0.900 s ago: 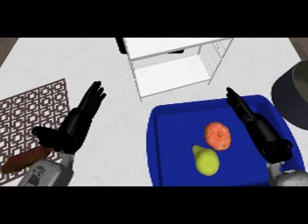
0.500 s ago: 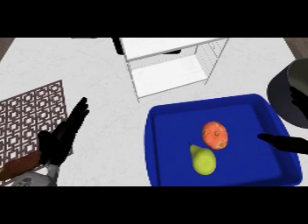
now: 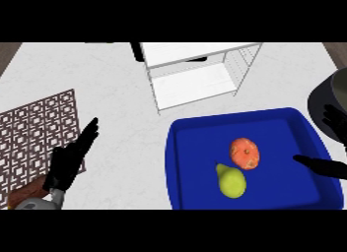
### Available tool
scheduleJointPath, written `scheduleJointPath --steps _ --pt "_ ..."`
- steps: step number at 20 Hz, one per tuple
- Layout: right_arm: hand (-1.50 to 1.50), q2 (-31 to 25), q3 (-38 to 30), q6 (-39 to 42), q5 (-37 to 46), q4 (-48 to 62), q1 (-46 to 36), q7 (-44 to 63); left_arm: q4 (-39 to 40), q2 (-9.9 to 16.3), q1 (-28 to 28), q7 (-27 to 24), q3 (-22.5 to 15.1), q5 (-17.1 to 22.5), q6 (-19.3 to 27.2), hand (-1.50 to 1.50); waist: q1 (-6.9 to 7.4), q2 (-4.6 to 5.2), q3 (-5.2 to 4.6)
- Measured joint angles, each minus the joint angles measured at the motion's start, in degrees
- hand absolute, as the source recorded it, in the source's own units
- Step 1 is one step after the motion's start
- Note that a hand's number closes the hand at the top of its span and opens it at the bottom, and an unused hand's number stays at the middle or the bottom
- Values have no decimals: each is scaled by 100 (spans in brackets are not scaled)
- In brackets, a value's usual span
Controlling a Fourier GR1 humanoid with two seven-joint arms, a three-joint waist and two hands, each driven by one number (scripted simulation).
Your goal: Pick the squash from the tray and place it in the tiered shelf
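On the blue tray [image 3: 198,142] near the tabletop's right edge, the squash [image 3: 245,152] lies ungrasped; right hand [image 3: 336,147] beside it, fingers spread, holding nothing, likely positioning to grasp.

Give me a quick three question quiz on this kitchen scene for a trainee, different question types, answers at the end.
1. True or false: the squash lies in the blue tray.
2. What lies just below-left of the squash in the head view? A) a pear B) a mug C) a spoon
3. Fill in: the right hand is at the tray's ____ edge, fingers spread.

Key: 1 true. 2 A, the pear. 3 right. The left hand rests open by the patterned mat; the shelf stands beyond the tray.
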Motion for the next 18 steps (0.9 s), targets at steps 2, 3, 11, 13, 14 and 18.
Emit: scheduleJointPath --steps 2,3,11,13,14,18 --pt "-150 -149 73 292 -44 -298 -3 147 -60 15 20 48 34 -39 2 0 4 -7 -2" --pt "-150 -186 155 359 -20 -513 6 334 -89 -24 29 89 16 -88 44 0 3 -10 -4" --pt "-150 -1030 1163 906 851 -1774 -232 2483 -120 -113 -2 169 -10 -205 75 0 54 -30 -30" --pt "-150 -1307 1446 952 1392 -1930 -385 2988 -119 -105 -10 188 -28 -222 49 0 92 -23 -35" --pt "-150 -1423 1575 985 1637 -2040 -472 3296 -114 -94 -14 178 -21 -217 21 0 100 -24 -38" --pt "-150 -1519 2170 1227 2486 -2279 -1029 4601 -79 -83 -59 170 26 -209 -37 0 158 -8 -33"
